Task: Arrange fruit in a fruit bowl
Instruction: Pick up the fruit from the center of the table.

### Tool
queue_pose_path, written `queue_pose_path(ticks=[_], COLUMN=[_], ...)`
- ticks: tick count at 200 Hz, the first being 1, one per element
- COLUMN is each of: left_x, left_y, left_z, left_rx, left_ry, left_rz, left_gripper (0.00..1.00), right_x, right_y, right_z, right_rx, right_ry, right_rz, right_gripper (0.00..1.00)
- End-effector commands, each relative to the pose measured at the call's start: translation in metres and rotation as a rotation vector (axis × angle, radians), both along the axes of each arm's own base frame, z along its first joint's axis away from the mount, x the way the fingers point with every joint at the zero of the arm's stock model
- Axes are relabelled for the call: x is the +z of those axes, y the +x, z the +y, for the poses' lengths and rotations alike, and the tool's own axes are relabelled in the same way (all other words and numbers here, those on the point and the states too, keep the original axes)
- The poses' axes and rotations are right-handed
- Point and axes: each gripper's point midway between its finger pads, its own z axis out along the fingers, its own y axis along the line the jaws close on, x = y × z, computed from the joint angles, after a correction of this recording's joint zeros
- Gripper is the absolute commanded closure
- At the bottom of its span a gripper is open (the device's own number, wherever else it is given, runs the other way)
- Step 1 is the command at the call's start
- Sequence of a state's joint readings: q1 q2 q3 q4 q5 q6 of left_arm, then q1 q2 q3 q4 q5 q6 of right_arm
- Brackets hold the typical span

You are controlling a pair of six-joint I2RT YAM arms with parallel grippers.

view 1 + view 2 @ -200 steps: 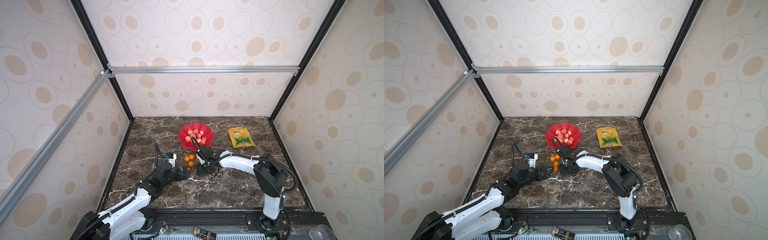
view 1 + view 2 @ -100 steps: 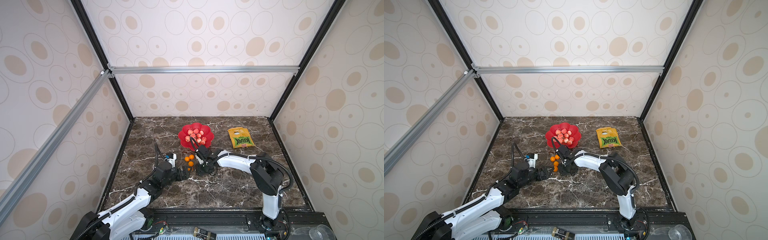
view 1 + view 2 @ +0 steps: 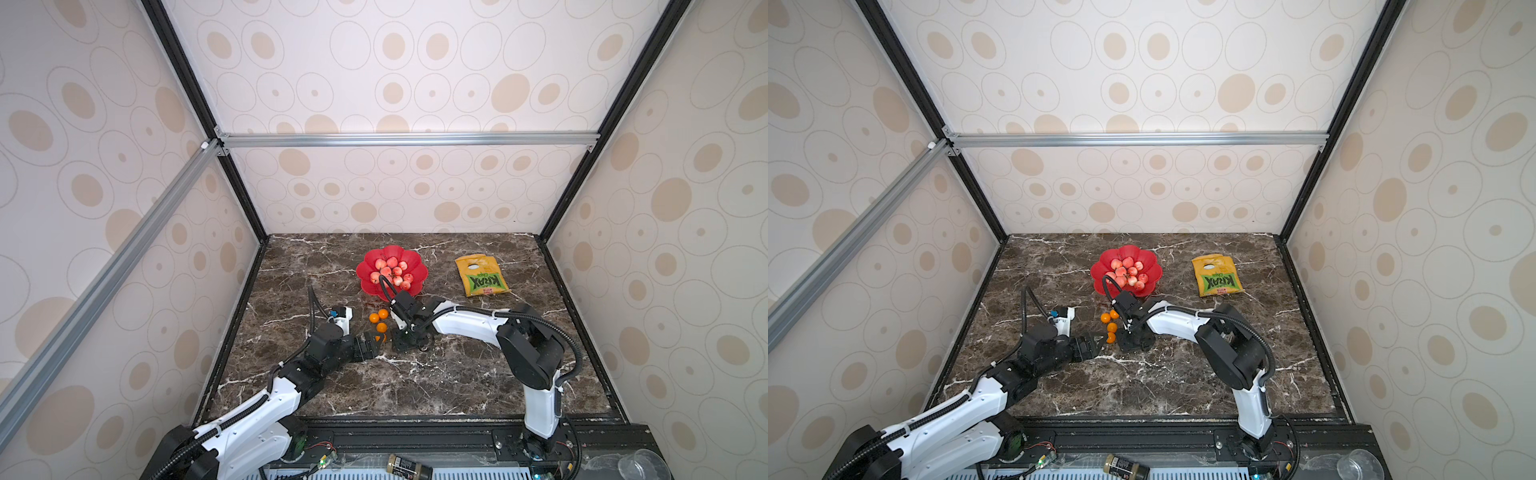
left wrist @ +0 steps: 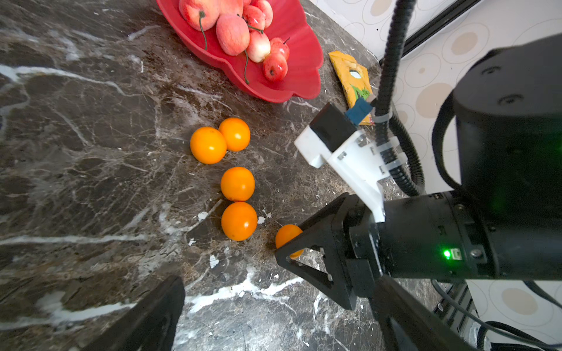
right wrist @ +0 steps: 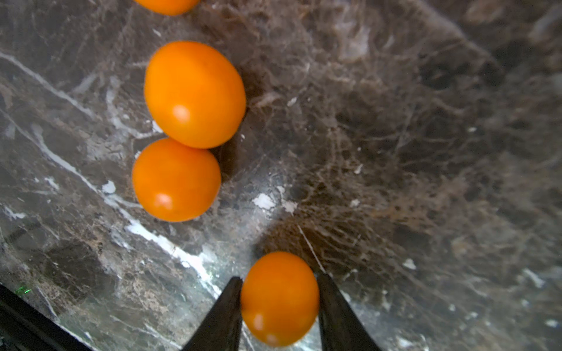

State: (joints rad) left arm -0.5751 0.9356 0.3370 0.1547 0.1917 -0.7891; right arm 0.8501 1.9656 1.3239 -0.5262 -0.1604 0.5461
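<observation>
Pinching an oval orange fruit [image 5: 279, 299] across its width, the right gripper [image 5: 279, 276] has its fingers [image 5: 222, 313] along the long axis; the left gripper [image 3: 1098, 341] stands spread.

Pink fruit [image 3: 392, 269] fill the red bowl [image 3: 420, 269] on the tabletop [image 3: 457, 374]. A yellow snack bag [image 3: 482, 276] lies at its 3 o'clock and orange fruit [image 3: 374, 318] at its 6 o'clock. The left hand [image 3: 373, 347] is at their 8, the right hand [image 3: 402, 337] at their 4.
</observation>
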Motion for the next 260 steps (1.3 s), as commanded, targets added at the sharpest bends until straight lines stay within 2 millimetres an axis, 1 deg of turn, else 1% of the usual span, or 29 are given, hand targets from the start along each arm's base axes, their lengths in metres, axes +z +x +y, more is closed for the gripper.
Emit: queue_pose_path(ticks=[1, 24, 60, 90, 137, 171, 205, 227, 260], left_x=[0.004, 0.005, 0.007, 0.004, 0.007, 0.011, 0.016, 0.024, 0.036], left_y=[0.0, 0.001, 0.001, 0.0, 0.002, 0.005, 0.01, 0.017, 0.029], left_z=[0.0, 0.0, 0.0, 0.0, 0.0, -0.001, -0.001, -0.001, -0.003], left_rx=[0.006, 0.011, 0.012, 0.012, 0.012, 0.017, 0.017, 0.022, 0.027], left_ry=[-0.004, -0.007, -0.012, -0.009, -0.008, -0.006, 0.006, 0.004, -0.011], left_rz=[-0.013, -0.016, -0.018, -0.015, -0.022, -0.033, -0.047, -0.062, -0.087], left_gripper=[0.02, 0.02, 0.02, 0.02, 0.02, 0.02, 0.02, 0.02, 0.02], right_x=[-0.006, -0.009, -0.009, -0.011, -0.008, 0.007, 0.025, 0.036, 0.058], right_y=[-0.001, -0.001, -0.001, -0.001, -0.002, -0.001, 0.001, 0.006, 0.017], right_z=[0.001, 0.001, 0.001, -0.001, -0.002, -0.004, -0.013, -0.018, -0.021], right_rx=[-0.011, -0.008, -0.012, -0.01, -0.015, -0.024, -0.044, -0.05, -0.057], right_ry=[-0.017, -0.025, -0.027, -0.035, -0.029, -0.01, -0.01, -0.02, -0.005], right_rz=[0.011, 0.013, 0.012, 0.013, 0.008, -0.019, -0.072, -0.108, -0.158], right_gripper=[0.58, 0.58, 0.6, 0.62, 0.65, 0.66, 0.68, 0.69, 0.7])
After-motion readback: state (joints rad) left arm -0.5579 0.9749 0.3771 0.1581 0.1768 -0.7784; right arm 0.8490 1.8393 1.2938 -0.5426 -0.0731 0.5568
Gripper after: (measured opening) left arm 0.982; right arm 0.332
